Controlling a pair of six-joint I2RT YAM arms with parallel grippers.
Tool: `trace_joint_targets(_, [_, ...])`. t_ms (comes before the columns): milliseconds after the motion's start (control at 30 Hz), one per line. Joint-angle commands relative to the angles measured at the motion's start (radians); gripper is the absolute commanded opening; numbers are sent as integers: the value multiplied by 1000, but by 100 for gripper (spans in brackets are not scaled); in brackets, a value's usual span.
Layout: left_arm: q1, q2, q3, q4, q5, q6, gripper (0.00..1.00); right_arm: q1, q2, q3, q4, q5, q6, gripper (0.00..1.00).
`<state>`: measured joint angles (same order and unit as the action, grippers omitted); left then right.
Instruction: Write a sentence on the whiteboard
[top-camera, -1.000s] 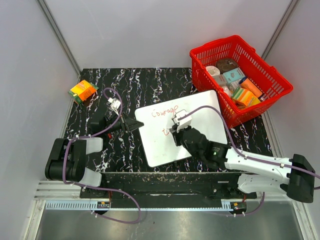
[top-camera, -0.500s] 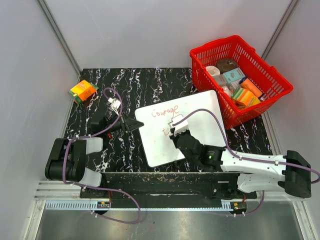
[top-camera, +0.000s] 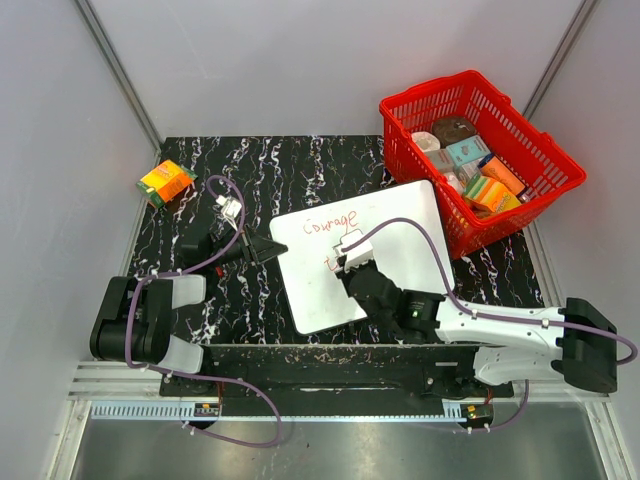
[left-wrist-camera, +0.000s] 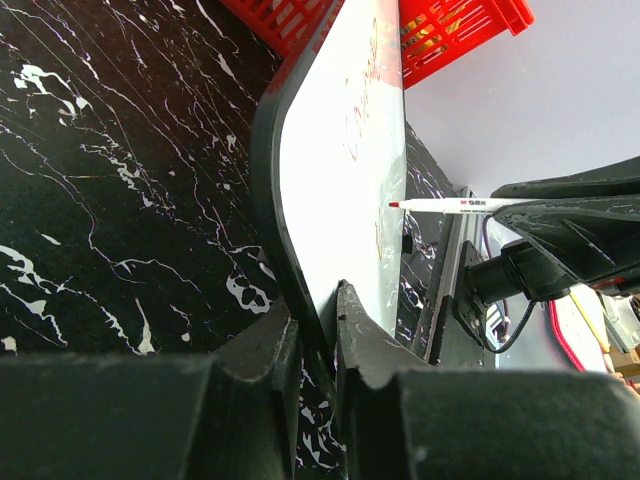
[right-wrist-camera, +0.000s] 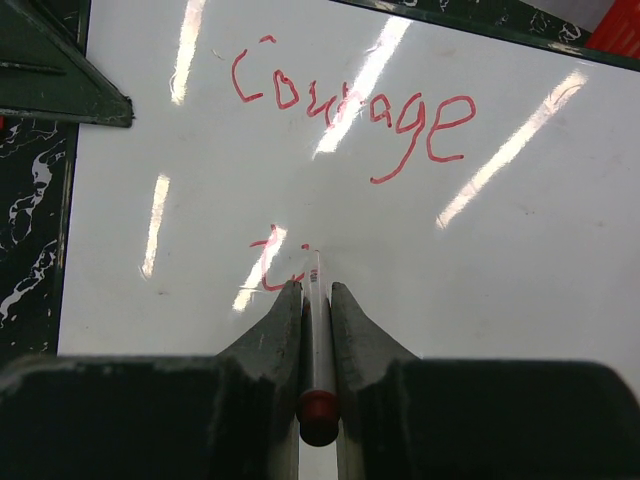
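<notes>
Here, the whiteboard (top-camera: 312, 285) is seen held tilted up above the black marbled bench (top-camera: 280, 165), turned at a slant, with its long sides running away towards the upper right in the top view. Its left edge is pinched by the left hand (top-camera: 268, 249). In the left wrist view the two fingers (left-wrist-camera: 365, 345) are drawn narrow, with the board's thin black rim clamped between them.

The right hand (top-camera: 345, 262) is held over the middle of the whiteboard and is closed tightly around a slim white marker (right-wrist-camera: 317, 340), whose red end cap is seen at the base of the fingers. The marker's red tip is set against the board's surface.

The sentence (right-wrist-camera: 350, 105) is written in red across the upper part of the whiteboard. "Courage" is complete on the first line. Below it, only the first strokes of a second line are seen, right at the marker's tip.

A red basket (top-camera: 480, 170) filled with small packages is placed just beside the whiteboard's far right corner. An orange box (top-camera: 165, 182) is set well apart from the whiteboard, beyond its left side at the bench's far left corner.
</notes>
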<state>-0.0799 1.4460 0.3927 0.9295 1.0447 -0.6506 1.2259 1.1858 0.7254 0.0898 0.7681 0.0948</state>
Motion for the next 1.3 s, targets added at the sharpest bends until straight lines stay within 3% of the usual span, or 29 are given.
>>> trace_joint_targets(0, [-43, 5, 14, 9, -9, 163, 0, 3, 29, 43, 59, 17, 14, 0])
trace_joint_targets(800, [-43, 5, 12, 14, -9, 160, 0, 3, 18, 11, -50, -53, 97, 0])
trace_joint_targets(1267, [-43, 5, 12, 11, -11, 161, 0, 4, -5, -21, -114, -13, 115, 0])
